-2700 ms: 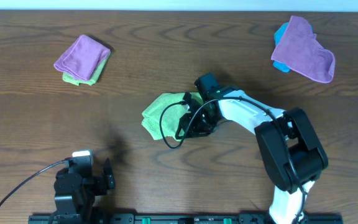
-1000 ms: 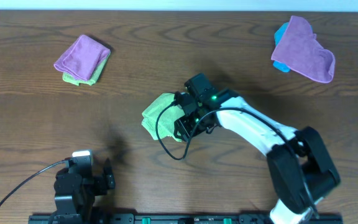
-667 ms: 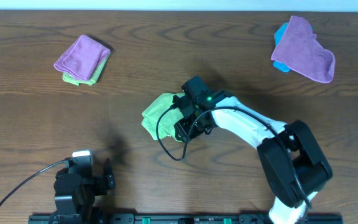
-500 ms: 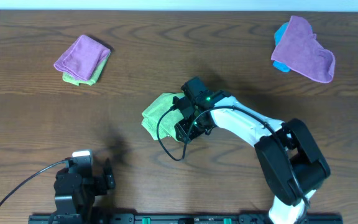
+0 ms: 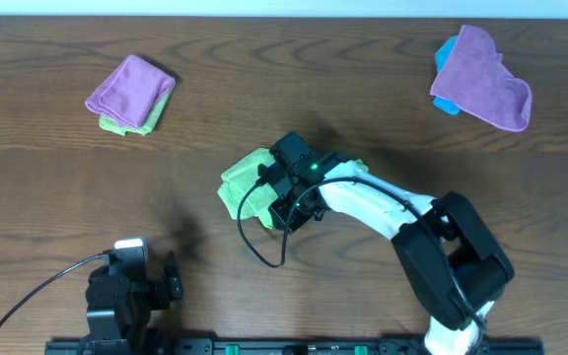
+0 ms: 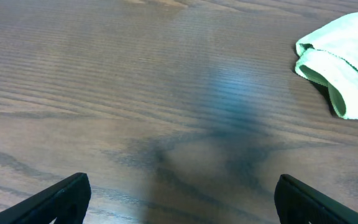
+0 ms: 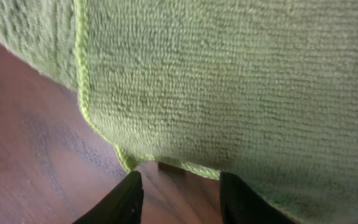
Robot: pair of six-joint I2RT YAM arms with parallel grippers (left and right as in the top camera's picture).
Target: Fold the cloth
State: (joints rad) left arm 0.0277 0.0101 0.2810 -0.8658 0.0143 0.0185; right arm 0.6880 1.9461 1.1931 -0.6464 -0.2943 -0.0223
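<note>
Overhead, the cloth (image 5: 237,184) lies bunched and partly doubled over near the middle of the worktop (image 5: 67,197). The right gripper (image 5: 282,210) is down on its right-hand side, and the arm hides much of it. From the right wrist, lime pile fills the upper frame, and a stitched edge curves down to a corner just ahead of the fingertips (image 7: 127,199). These jaws stand partly apart with bare wood between them, and nothing looks pinched. The left gripper (image 6: 179,205) sits at the lower left of the overhead picture, well apart from the cloth, with its jaws spread wide over bare wood.

This microfibre looks light and limp. It will likely sag from any held point, cling to itself and drag a little on the wood, and it cannot be pushed into shape. The best hold is probably the stitched edge at a corner, where the fabric is firmer and one layer can be picked off. A grab at the middle would likely gather several layers at once.
</note>
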